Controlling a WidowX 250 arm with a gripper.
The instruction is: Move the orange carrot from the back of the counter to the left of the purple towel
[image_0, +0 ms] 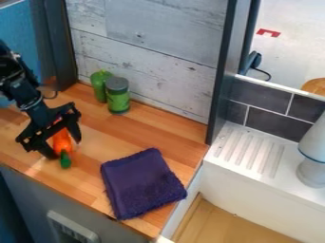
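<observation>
At the left of the wooden counter, the gripper (pixel 64 149) hangs low with its fingers apart, one on each side of an orange toy carrot (pixel 62 141). The carrot's green end (pixel 65 160) points toward the counter's front edge, and its other end is partly hidden behind the gripper. Whether either finger touches it, I cannot tell. To the right lies a folded dark purple cloth (pixel 141 183).
A green bottle (pixel 100 86) and a green jar with a grey lid (pixel 118 100) stand by the back wall. Right of the counter (pixel 162 130) is a white sink with a ridged ledge (pixel 249 151), bearing a white and grey object (pixel 312 166).
</observation>
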